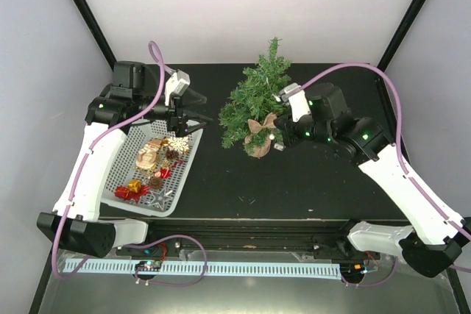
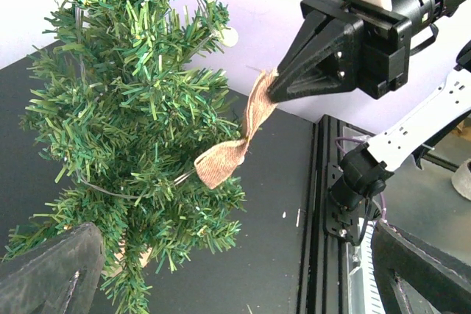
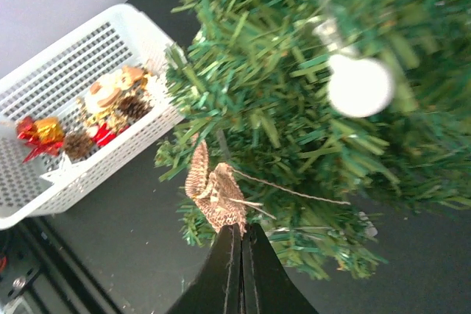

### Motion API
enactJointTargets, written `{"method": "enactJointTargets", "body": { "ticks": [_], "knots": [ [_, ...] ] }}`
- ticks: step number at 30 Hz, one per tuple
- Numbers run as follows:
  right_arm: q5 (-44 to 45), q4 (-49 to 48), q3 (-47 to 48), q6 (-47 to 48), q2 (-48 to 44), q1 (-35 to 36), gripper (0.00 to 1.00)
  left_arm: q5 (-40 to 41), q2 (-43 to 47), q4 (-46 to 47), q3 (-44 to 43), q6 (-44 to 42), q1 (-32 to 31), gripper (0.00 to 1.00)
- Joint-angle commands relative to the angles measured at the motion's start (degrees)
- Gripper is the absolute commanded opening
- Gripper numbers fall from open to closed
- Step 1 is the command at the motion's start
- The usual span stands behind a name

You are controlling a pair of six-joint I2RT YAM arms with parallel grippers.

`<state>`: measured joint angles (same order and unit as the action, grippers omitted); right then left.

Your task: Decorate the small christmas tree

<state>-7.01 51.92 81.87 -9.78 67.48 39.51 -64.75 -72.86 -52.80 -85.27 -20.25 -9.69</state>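
The white basket [image 1: 121,170] of ornaments is lying at left. The left gripper [image 1: 199,123] is hovering at its far right corner, fingers spread and empty. The small christmas tree [image 1: 254,97] is standing mid-table, apart from that claw. The right gripper [image 1: 274,136], just clear of the tree's lower branches, is pinching a burlap bow [image 1: 259,130].

Bright, even, diffuse light, faint shadows. Right wrist view: round white ornament [image 3: 359,84] up-right of right gripper [image 3: 241,234] blown out, blurred.
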Motion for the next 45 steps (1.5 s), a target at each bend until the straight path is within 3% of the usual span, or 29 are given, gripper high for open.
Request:
{"method": "enactJointTargets", "body": {
  "ticks": [1,15,45],
  "knots": [
    [7.93,-2.52,2.15,-1.57,-1.65,0.21,0.01,-1.60,1.05,1.23,-0.05,0.75,0.46,0.99],
    [10.52,-5.29,2.81,-2.64,0.82,0.17,0.01,-1.78,1.32,1.38,0.26,0.85,0.46,0.99],
    [14.25,-15.06,-7.29,-6.00,-0.25,0.21,0.01,-1.88,1.83,1.73,0.92,0.76,0.42,0.99]
  ]
}}
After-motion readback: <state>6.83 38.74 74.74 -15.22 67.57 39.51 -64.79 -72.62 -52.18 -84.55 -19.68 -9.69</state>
